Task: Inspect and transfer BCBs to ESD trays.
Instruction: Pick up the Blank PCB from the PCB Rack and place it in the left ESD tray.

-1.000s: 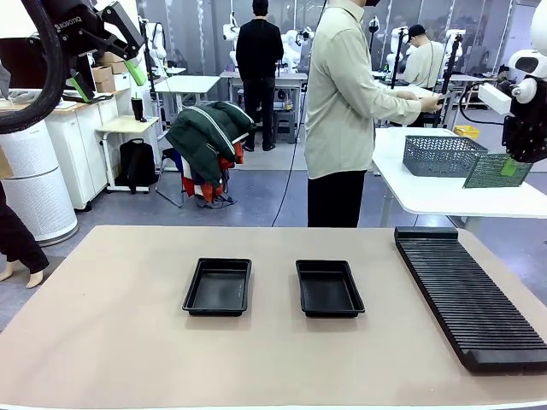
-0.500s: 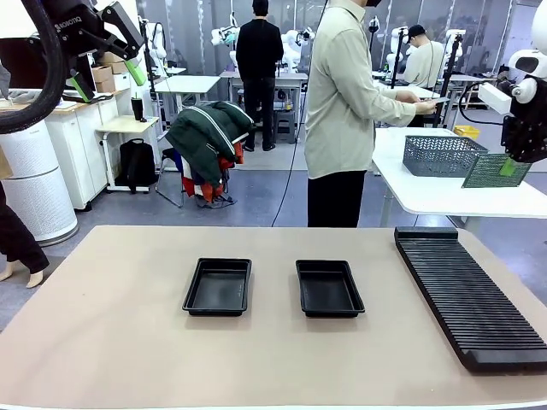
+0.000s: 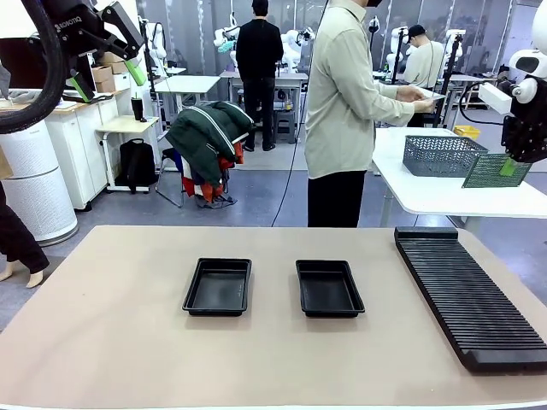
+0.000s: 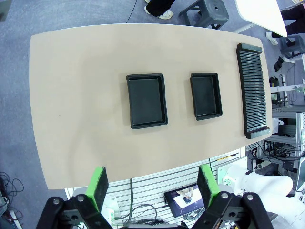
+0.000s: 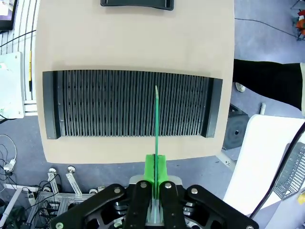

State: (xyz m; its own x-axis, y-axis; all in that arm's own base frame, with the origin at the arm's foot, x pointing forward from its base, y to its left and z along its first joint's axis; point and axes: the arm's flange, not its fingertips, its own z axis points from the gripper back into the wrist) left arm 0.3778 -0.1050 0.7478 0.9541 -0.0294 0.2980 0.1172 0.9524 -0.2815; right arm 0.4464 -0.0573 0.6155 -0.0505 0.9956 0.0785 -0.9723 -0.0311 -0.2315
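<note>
Two black ESD trays (image 3: pixel 217 286) (image 3: pixel 328 288) lie side by side mid-table with nothing in them; the left wrist view shows these trays (image 4: pixel 147 100) (image 4: pixel 206 95) from above. My right gripper (image 3: pixel 510 166) hangs high at the right edge, shut on a green PCB (image 3: pixel 491 173). In the right wrist view that PCB (image 5: pixel 156 121) shows edge-on, pinched by the right gripper (image 5: pixel 156 167) above the ribbed rack (image 5: pixel 131 105). My left gripper (image 3: pixel 108 79) is raised at the top left, open; its pads (image 4: pixel 99 185) stand wide apart around the left gripper (image 4: pixel 153 185).
A long black slotted rack (image 3: pixel 470 295) runs along the table's right side. A person (image 3: pixel 346 111) at the far side holds a flat board (image 3: pixel 430 94) in both hands. A grey mesh basket (image 3: pixel 443 154) rests on a white side table (image 3: pixel 427 192).
The person has lifted the board a little higher in their hands. Both arms have stayed still.
</note>
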